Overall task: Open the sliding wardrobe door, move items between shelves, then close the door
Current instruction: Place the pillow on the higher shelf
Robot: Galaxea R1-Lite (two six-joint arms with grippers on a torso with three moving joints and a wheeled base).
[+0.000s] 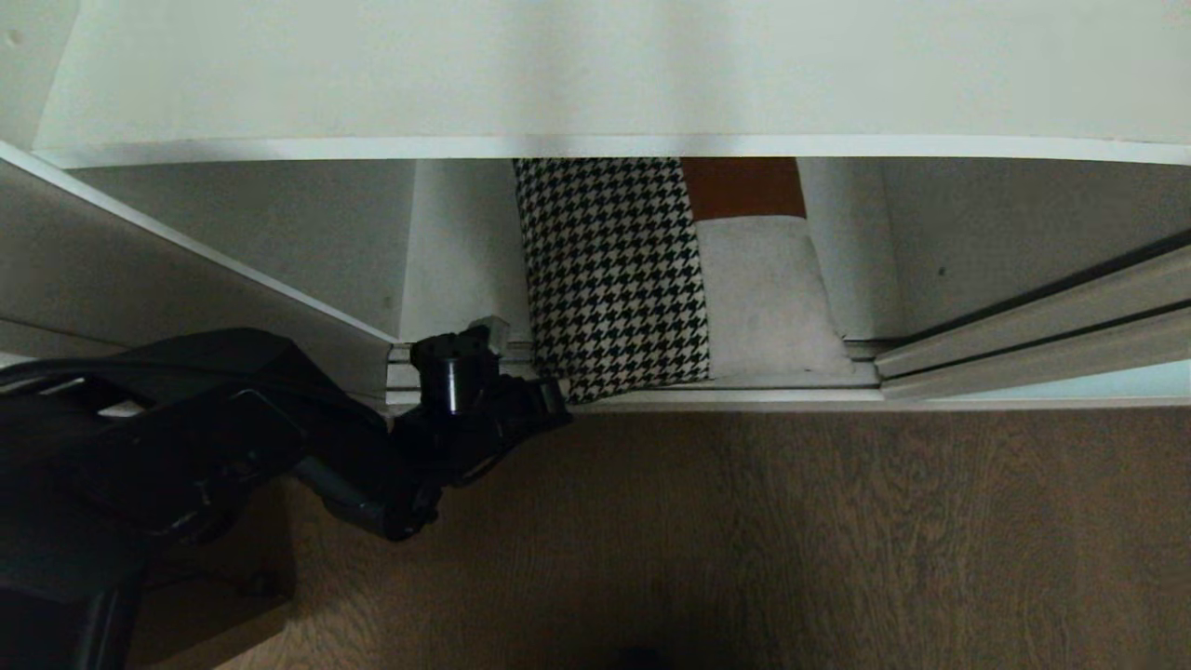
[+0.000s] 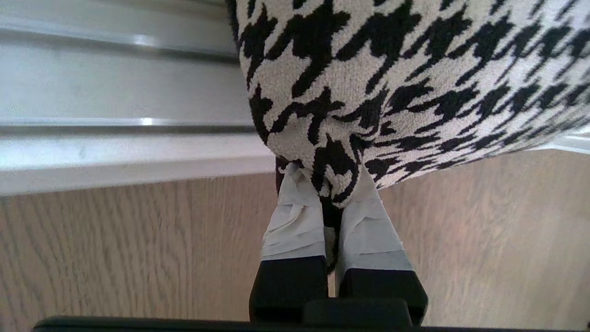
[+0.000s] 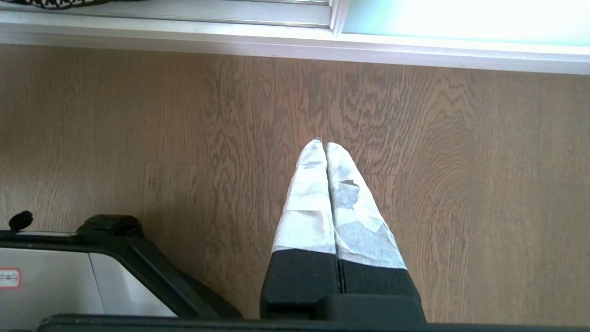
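Left gripper, taped fingers pinching the near corner of a nubby houndstooth, rust and grey cushion; right gripper fingers pressed together, holding nothing.

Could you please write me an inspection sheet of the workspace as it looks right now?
Surface: wood-grain floor in front of the wardrobe; ridged floor track along its edge.
Job's things: cushion stands at the wardrobe bottom, its corner overhanging the track; white shelf above it; sliding wardrobe door pushed to the right, opening clear.
Clutter: nothing seen.
Grippers: left gripper shut on the cushion's houndstooth corner; right gripper shut, empty, hanging over bare floor.
Cables: nothing seen.
Surroundings: wardrobe side panel on the left; robot base beside the right gripper.
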